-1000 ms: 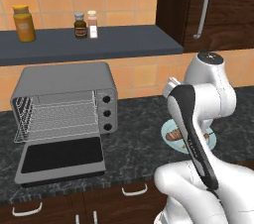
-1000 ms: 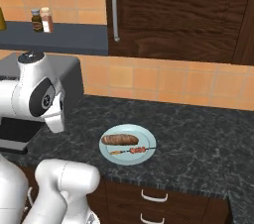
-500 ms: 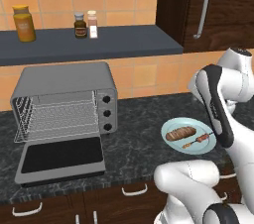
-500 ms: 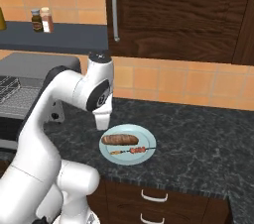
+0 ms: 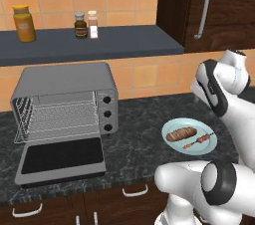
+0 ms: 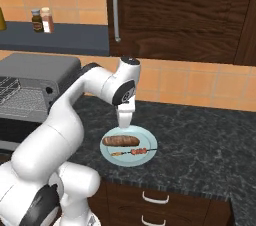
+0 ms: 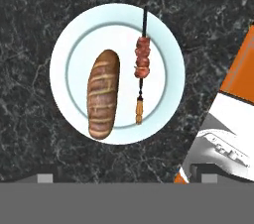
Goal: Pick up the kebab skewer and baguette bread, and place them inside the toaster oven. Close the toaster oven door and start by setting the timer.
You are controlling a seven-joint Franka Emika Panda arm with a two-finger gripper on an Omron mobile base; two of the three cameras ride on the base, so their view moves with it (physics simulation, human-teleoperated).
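A pale blue plate (image 5: 172, 144) lies on the dark counter right of the toaster oven (image 5: 64, 89). On the plate the baguette bread (image 5: 181, 134) lies beside the kebab skewer (image 5: 199, 141). In the hand view the baguette bread (image 7: 103, 94) is left of the kebab skewer (image 7: 142, 64). My gripper (image 6: 124, 123) hangs pointing down a little above the plate's far rim (image 6: 145, 132), open, with nothing between its fingers. The toaster oven door (image 5: 62, 157) lies folded down flat, showing the wire rack (image 5: 57, 114). Three black knobs (image 5: 106, 114) sit on the oven's right side.
A dark shelf (image 5: 124, 42) above the oven carries an orange jar (image 5: 24, 22) and two small bottles (image 5: 80, 25). A dark wood cabinet with a metal handle (image 5: 201, 7) stands at the right. Drawers (image 6: 155, 197) run below the counter edge.
The arm has swung right, from in front of the oven to over the plate. The gripper has stayed open. Plate, bread and skewer have not moved.
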